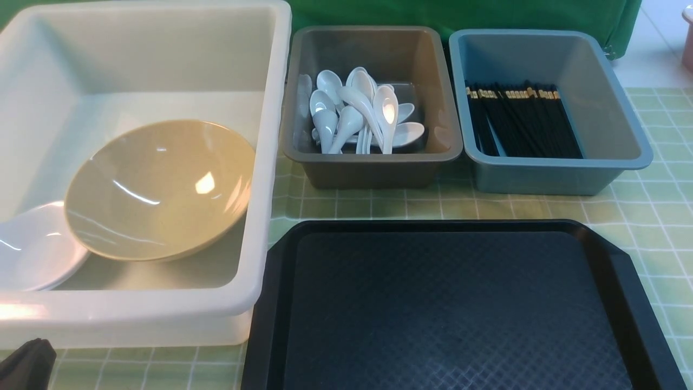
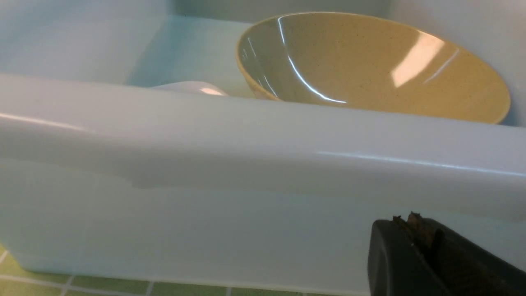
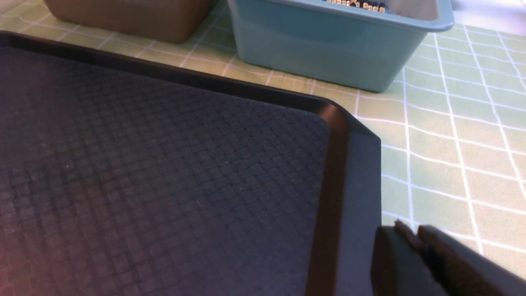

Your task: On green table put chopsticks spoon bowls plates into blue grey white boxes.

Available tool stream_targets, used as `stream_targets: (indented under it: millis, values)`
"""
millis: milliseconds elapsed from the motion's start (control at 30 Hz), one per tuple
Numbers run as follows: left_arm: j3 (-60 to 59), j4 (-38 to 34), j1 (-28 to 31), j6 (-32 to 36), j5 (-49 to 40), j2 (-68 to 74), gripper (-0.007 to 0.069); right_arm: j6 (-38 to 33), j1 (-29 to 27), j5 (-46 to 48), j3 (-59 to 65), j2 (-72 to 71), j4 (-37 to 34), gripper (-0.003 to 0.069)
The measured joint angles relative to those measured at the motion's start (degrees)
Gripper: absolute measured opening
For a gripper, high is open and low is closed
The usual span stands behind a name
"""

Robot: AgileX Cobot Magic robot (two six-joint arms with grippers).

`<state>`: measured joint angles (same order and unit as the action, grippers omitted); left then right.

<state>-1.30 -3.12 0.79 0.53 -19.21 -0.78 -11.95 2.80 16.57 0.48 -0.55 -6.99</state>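
The big white box [image 1: 260,162] holds the tan bowl [image 1: 157,189], tilted on a small white bowl [image 1: 32,249]. The grey box [image 1: 303,157] holds several white spoons [image 1: 360,114]. The blue box [image 1: 622,157] holds black chopsticks [image 1: 520,119]. My left gripper [image 1: 27,363] shows as a dark tip at the front left, below the white box's near wall. In the left wrist view it [image 2: 415,224] is shut and empty, facing that wall [image 2: 246,230], with the tan bowl [image 2: 370,65] behind the rim. My right gripper [image 3: 407,232] is slightly open and empty, over the tray's right edge; it is out of the front view.
A black textured tray [image 1: 455,303] lies bare at the front centre on the green table [image 1: 655,216]; it also shows in the right wrist view [image 3: 164,164]. A green cloth [image 1: 487,13] hangs behind the boxes. The blue box [image 3: 328,45] and the grey box [image 3: 131,16] stand beyond the tray.
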Motion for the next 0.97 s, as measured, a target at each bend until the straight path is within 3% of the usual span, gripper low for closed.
stream_targets:
  millis: [967]
  values:
    - [-0.1, 0.0, -0.3, 0.1, 0.0, 0.0, -0.0001, 0.0, 0.0, 0.0, 0.0, 0.0, 0.0, 0.0104]
